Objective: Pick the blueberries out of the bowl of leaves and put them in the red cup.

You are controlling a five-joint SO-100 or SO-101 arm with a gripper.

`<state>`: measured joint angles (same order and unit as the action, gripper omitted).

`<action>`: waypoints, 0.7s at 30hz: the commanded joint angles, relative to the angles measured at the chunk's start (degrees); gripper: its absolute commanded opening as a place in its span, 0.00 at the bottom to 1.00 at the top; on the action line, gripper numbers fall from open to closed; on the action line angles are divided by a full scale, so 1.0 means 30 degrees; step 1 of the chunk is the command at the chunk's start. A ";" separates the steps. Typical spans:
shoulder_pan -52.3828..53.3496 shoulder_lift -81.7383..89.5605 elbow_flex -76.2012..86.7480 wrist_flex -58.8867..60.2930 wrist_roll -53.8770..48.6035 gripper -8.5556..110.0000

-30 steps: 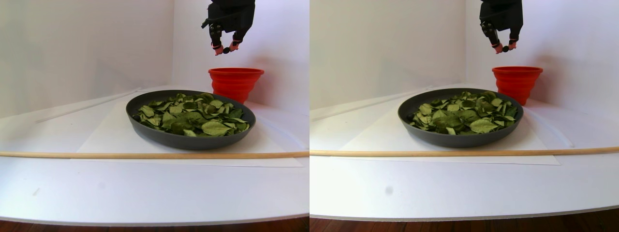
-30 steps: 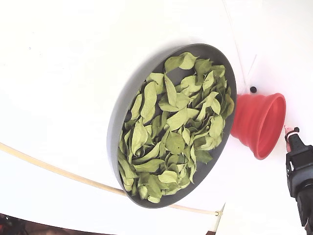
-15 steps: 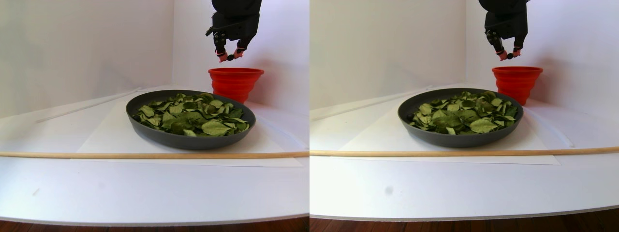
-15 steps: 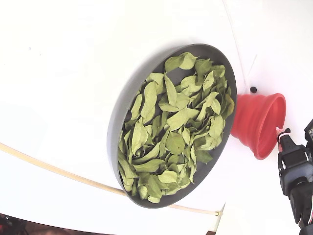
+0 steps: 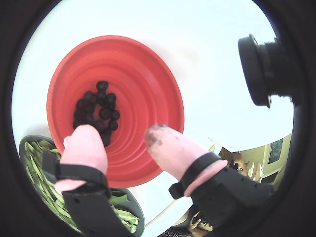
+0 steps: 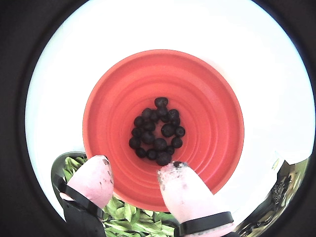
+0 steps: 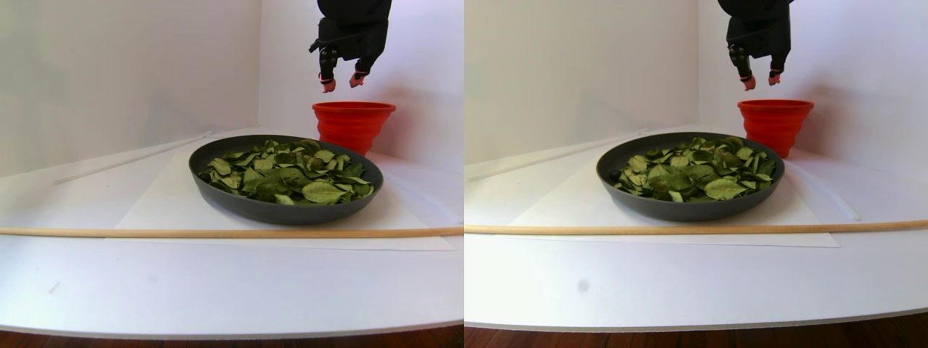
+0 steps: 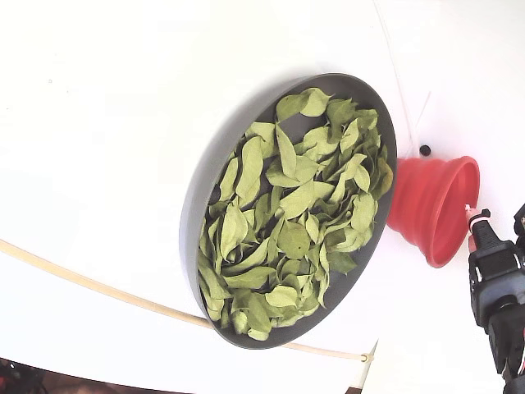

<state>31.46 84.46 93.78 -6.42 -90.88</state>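
Gripper [image 6: 133,173]: hung directly above the red cup [image 6: 207,94], jaws parted and empty. Blueberries [image 6: 158,131]: a cluster on the cup floor, straight below the jaws. Bowl [image 7: 217,196] of leaves [image 7: 290,174]: on the desk just beside the cup, toward the camera in the stereo pair view.

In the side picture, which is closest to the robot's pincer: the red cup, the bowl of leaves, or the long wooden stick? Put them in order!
In the stereo pair view, starting from the open pincer:
1. The red cup, just underneath it, at the back.
2. The bowl of leaves, lower and in front of the cup.
3. The wooden stick, lying across the front, farthest away.
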 commanded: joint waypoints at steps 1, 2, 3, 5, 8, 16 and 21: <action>0.0498 0.2227 -0.0645 0.0088 0.0322 0.22; 0.0439 0.2402 -0.0527 0.0146 0.0322 0.22; 0.0381 0.2520 -0.0439 0.0205 0.0410 0.22; 0.0264 0.2725 -0.0293 0.0410 0.0439 0.22; 0.0117 0.3105 -0.0117 0.0703 0.0586 0.22; -0.0322 0.3955 0.0322 0.1348 0.0879 0.22; -0.0557 0.4395 0.0674 0.1641 0.0967 0.22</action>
<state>29.62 88.42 96.15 -1.76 -88.51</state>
